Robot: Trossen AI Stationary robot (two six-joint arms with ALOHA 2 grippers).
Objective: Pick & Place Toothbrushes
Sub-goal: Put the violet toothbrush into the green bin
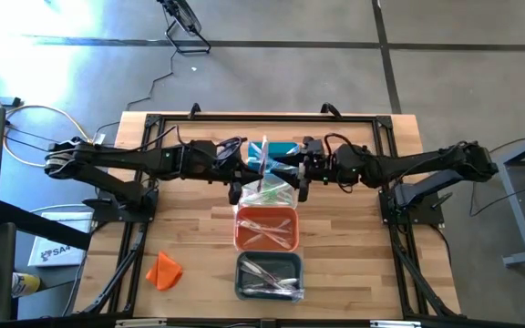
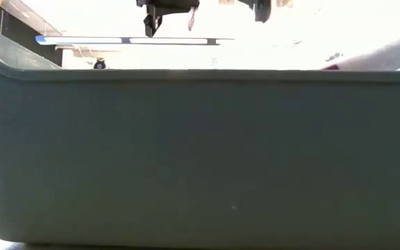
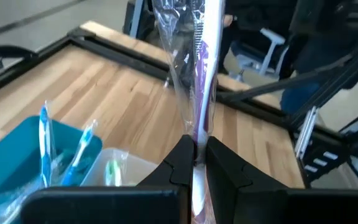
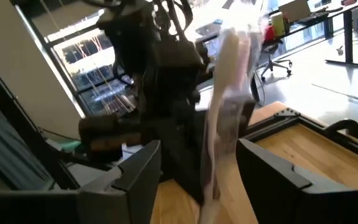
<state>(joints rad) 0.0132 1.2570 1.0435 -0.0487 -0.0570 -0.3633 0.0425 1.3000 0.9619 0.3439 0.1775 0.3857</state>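
My left gripper (image 3: 196, 162) (image 1: 244, 169) is shut on a white and purple toothbrush in a clear wrapper (image 3: 202, 68) (image 1: 263, 158), held over the far bins. My right gripper (image 4: 197, 149) (image 1: 292, 169) faces it from the right, open. Its fingers stand on either side of the wrapped toothbrush (image 4: 225, 106) and do not plainly touch it. Blue toothbrushes (image 3: 45, 134) stand in the teal bin (image 3: 11, 149). A green one (image 3: 112, 169) lies in the clear bin (image 1: 267, 192). More toothbrushes lie in the orange bin (image 1: 267, 229) and the grey bin (image 1: 269, 276). My left gripper pinches the wrapped toothbrush between its two fingers, on the stick and wrapper (image 3: 199, 140) at one end. The fingers come level from the table's left and lie across it. The toothbrush is lifted clear above the bins, and most of its length reaches out past the fingertips.
The bins stand in a row down the table's middle, from teal at the far end to grey at the near end. A small orange cloth lump (image 1: 164, 271) lies near the table's near left. In the low view the grey bin's wall (image 2: 200, 160) blocks nearly everything.
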